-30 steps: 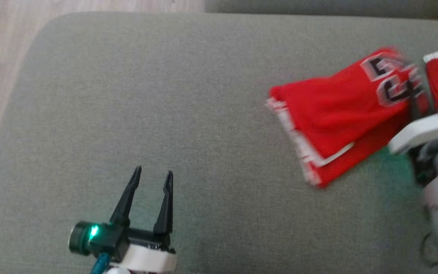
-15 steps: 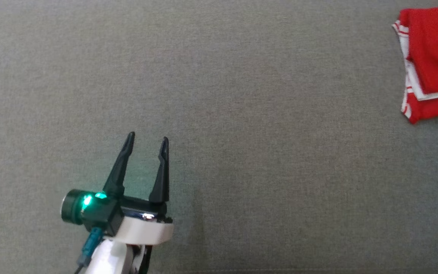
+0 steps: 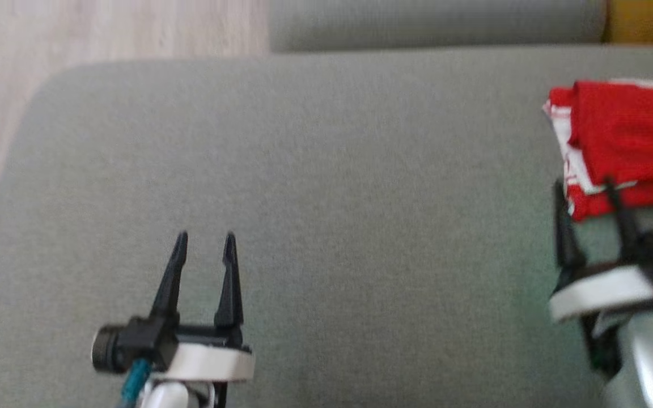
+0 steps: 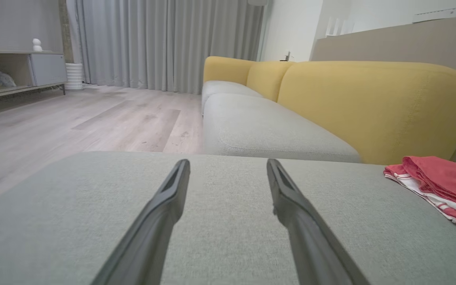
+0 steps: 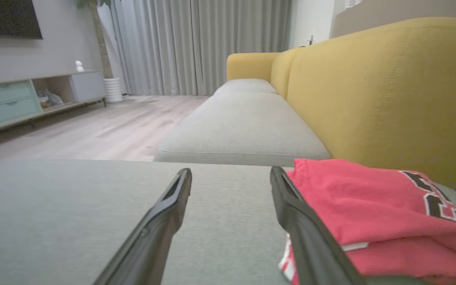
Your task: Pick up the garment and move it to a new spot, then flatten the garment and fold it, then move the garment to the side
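Observation:
The garment is a red jersey with white trim and a black number, lying folded on the grey cushion at the far right, near the yellow backrest. My right gripper is open at the garment's near-left corner, and its fingertips reach the cloth's edge. In the right wrist view the garment lies just right of my right gripper, with nothing between the fingers. My left gripper stands open over bare cushion at the lower left. The left wrist view has the left gripper open and the garment far to its right.
A yellow sofa backrest rises right behind the garment. A second grey seat cushion continues beyond a gap. Pale wooden floor borders the cushion's rounded far-left corner. A low cabinet stands across the room.
My right gripper has opened and let go of the garment, then drawn back to its near-left corner. The head camera has shifted. The left gripper stays open.

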